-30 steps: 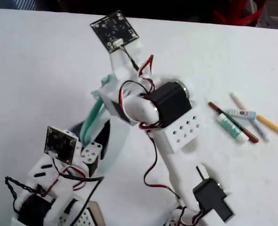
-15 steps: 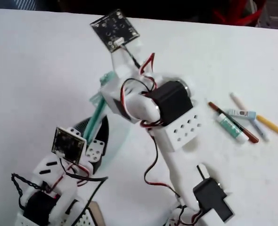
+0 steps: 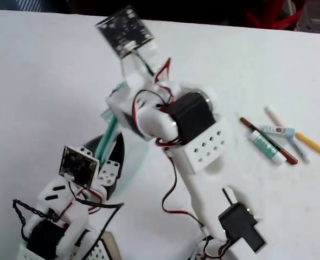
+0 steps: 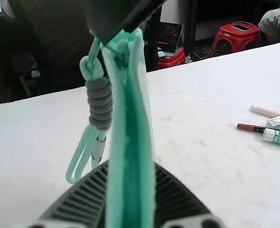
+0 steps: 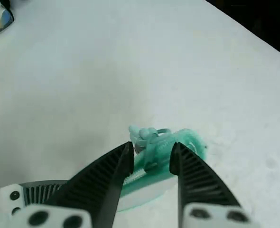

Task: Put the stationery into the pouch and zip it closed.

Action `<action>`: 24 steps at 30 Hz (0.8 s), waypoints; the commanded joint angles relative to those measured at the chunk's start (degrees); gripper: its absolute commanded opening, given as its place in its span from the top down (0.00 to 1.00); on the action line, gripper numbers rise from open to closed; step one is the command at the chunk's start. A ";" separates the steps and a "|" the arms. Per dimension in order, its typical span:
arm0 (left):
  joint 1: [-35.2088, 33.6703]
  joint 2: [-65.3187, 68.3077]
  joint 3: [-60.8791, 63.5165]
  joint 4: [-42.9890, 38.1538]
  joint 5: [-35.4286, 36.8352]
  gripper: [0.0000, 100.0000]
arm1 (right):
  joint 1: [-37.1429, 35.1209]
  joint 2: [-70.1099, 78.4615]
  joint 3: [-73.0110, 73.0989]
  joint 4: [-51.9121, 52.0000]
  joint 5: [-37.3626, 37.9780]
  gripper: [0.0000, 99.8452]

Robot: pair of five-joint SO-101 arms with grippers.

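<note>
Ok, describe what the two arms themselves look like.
Both arms are white plastic shells with black motor blocks, one panel drilled with round holes. Red and black cables loop along them. Each wrist carries a bare black circuit board. The left arm's fingers are grey, ribbed wedges.

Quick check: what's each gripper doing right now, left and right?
Left gripper: closed on the pouch.
Right gripper: open over the pouch.

White table (image 3: 40, 65), flat. Loose cluster at 3 o'clock, all lying directly on the top: brown pen (image 3: 248, 124) crossing a glue stick (image 3: 266, 146), cream stick (image 3: 272, 116), teal-and-white marker (image 3: 279, 131), yellow pencil (image 3: 314, 145) nearest the edge. Pieces touching or just beside each other.
</note>
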State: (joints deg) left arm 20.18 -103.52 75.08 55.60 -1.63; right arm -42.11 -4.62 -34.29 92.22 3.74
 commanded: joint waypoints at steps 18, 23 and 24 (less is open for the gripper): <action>-0.57 0.75 0.09 -0.79 -0.88 0.98 | 6.46 6.90 -2.46 -4.18 0.88 0.98; -2.15 0.75 0.00 -0.79 -0.88 0.97 | 8.92 3.21 -2.02 -1.71 0.70 0.98; -3.12 0.75 0.00 -0.97 -0.53 0.95 | 9.71 2.86 -2.02 -1.10 0.53 0.98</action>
State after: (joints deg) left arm 19.21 -103.52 75.16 55.08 -2.07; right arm -36.04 0.48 -35.87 90.02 3.82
